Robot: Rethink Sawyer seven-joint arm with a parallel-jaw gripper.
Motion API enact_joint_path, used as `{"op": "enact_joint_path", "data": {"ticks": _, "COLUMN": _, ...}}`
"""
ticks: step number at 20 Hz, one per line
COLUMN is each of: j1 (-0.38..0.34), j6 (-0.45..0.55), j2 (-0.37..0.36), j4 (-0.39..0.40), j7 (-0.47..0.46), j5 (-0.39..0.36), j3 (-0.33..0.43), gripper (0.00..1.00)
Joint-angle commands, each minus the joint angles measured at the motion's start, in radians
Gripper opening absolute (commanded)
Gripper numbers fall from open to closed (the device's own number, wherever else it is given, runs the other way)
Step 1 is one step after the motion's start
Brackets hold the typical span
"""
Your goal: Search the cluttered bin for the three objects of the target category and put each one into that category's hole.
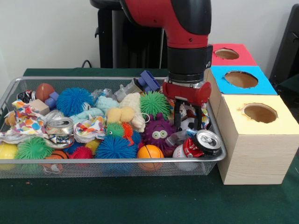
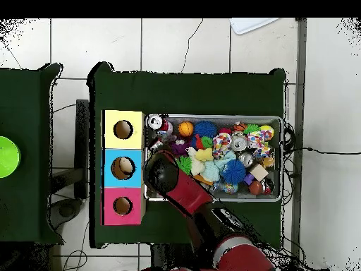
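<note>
Bottle, small, crinkled clear plastic [image 1: 180,136]: lodged among toys in wide silver wire-mesh basket [image 1: 112,161], beside black two-fingered gripper [image 1: 188,125], seen parted, nothing held. Judged light, crushable, slippery; grasped best across its middle. Red-topped hole [image 1: 226,53] awaits.

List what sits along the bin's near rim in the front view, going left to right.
Yellow ball → green spiky ball → red spiky ball → blue spiky ball → orange basketball → silver can.

arm [image 1: 187,28] cut off at top edge; toys under gripper [image 1: 188,127] partly hidden; bottles indistinguishable.
</note>
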Motion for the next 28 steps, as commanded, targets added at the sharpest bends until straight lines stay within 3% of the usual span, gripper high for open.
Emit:
{"op": "enact_joint_path", "data": {"ticks": 1, "j1": 0.07, "j6": 0.149, "j2": -0.098, "j4": 0.008, "j7": 0.299, "j5": 0.196, "j3": -0.114, "gripper": 1.0}}
{"op": "enact_joint_path", "data": {"ticks": 8, "j1": 0.12, "j6": 0.203, "j2": -0.144, "j4": 0.042, "j7": 0.322, "j5": 0.252, "j3": -0.147, "gripper": 1.0}}
{"op": "enact_joint_path", "data": {"ticks": 12, "j1": 0.191, "j6": 0.258, "j2": -0.16, "j4": 0.043, "j7": 0.337, "j5": 0.302, "j3": -0.198, "gripper": 1.0}}
{"op": "enact_joint_path", "data": {"ticks": 18, "j1": 0.386, "j6": 0.472, "j2": -0.157, "j4": -0.057, "j7": 0.444, "j5": 0.324, "j3": -0.422, "gripper": 1.0}}
{"op": "enact_joint_path", "data": {"ticks": 28, "j1": 0.47, "j6": 0.664, "j2": -0.094, "j4": -0.24, "j7": 0.638, "j5": 0.251, "j3": -0.585, "gripper": 1.0}}
